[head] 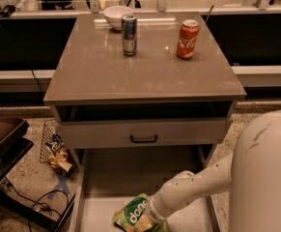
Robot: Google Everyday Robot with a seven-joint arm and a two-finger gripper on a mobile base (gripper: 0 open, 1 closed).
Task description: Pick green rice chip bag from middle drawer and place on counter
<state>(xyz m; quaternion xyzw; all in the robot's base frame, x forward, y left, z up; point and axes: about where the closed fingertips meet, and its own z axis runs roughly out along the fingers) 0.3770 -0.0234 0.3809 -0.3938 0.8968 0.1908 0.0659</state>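
The green rice chip bag (132, 214) lies on the floor of the open middle drawer (130, 173), near its front, at the bottom of the camera view. My white arm reaches in from the lower right. My gripper (154, 217) is at the bag's right end, touching it, and is mostly hidden by the wrist and the picture's lower edge. The counter (145, 76) is the glossy grey-brown cabinet top above the drawer.
On the counter stand a silver-blue can (129, 35), a red can (187, 32) and a white bowl (117, 16) at the back. A grey drawer front with a black handle (144, 138) overhangs the open drawer. A yellow-and-blue wrapper (59, 154) and cables lie on the floor at left.
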